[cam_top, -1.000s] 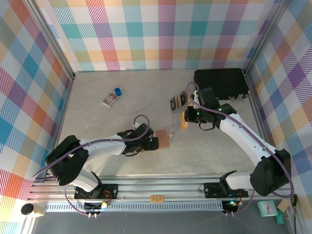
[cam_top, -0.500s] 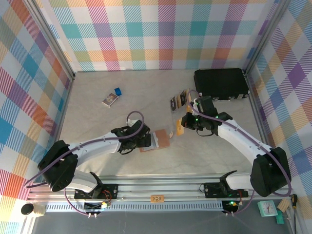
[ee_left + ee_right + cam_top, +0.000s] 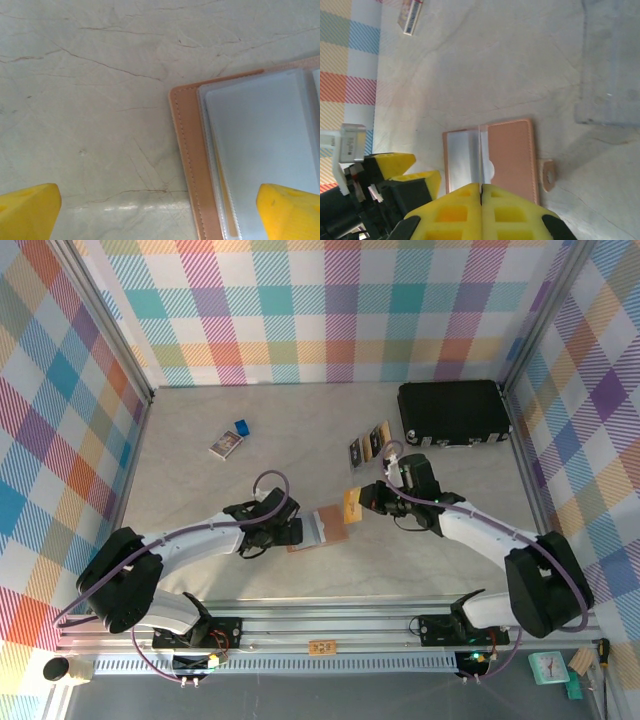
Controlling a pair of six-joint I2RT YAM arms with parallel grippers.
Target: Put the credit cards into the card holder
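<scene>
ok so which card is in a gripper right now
The orange-gold card, pinched in the right gripper next to the open card holder. The other cards stand in a row in a clear plastic rack beside the black case.

Robot test cell, lab-type. Bright checked wall panels (image 3: 330,310) box in a marble-patterned tabletop (image 3: 200,490). An aluminium frame rail (image 3: 330,622) along the near edge carries bolted arm bases (image 3: 195,632).
</scene>
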